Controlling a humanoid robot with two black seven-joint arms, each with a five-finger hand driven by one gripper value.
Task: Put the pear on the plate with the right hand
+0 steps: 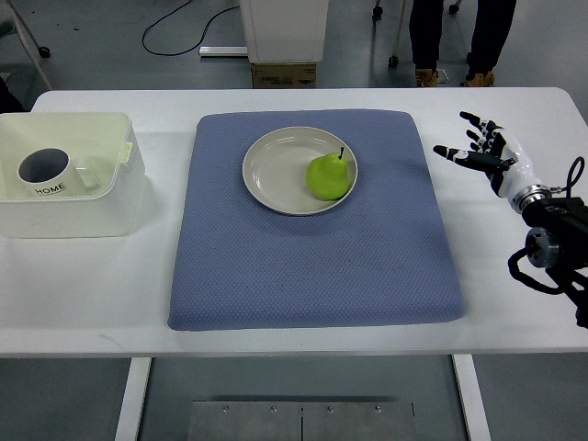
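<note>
A green pear [330, 176] with a dark stem lies on the right side of a round cream plate [276, 175]. The plate sits on a blue mat [312, 266] in the middle of the white table. My right hand [480, 147] is over the table to the right of the mat, well apart from the pear. Its fingers are spread and hold nothing. The left arm does not show.
A white plastic bin [101, 197] stands at the table's left with a mug [44, 170] marked HOME inside. A person's legs [459, 41] and a white cabinet [283, 32] stand beyond the far edge.
</note>
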